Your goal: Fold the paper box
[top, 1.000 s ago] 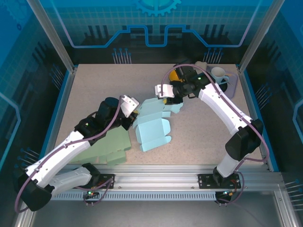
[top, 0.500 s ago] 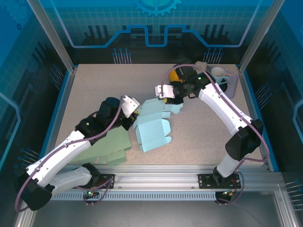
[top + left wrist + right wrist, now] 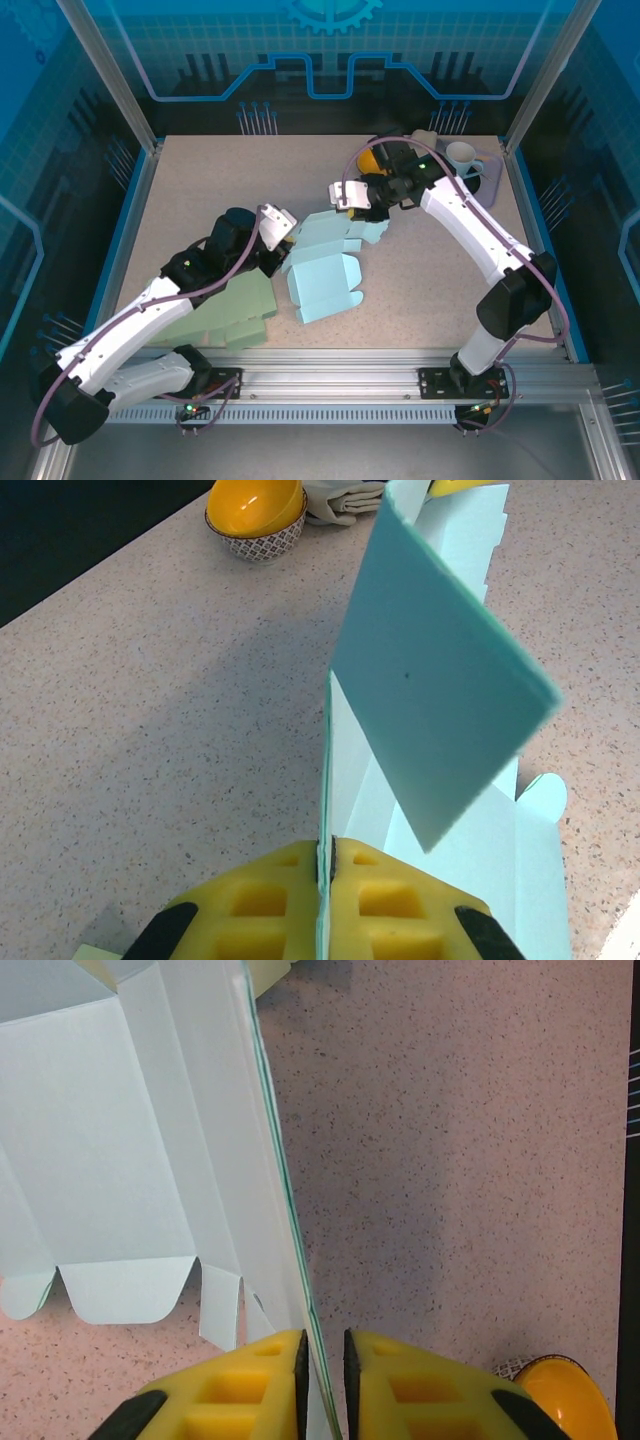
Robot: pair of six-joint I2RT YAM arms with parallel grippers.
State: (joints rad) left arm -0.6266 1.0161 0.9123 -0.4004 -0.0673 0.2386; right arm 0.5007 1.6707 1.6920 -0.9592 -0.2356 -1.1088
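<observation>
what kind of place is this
Likely a robot lab cell: a speckled table walled by metal rails and blue panels, left arm and right arm bolted at its edge.

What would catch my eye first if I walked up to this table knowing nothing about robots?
A pale blue paper box, half unfolded, lies mid-table. The left gripper pinches one upright panel between yellow pads, while the right gripper has its pads on either side of another panel's edge. Green cardboard lies at the near left, and a yellow bowl stands at the far right.
</observation>
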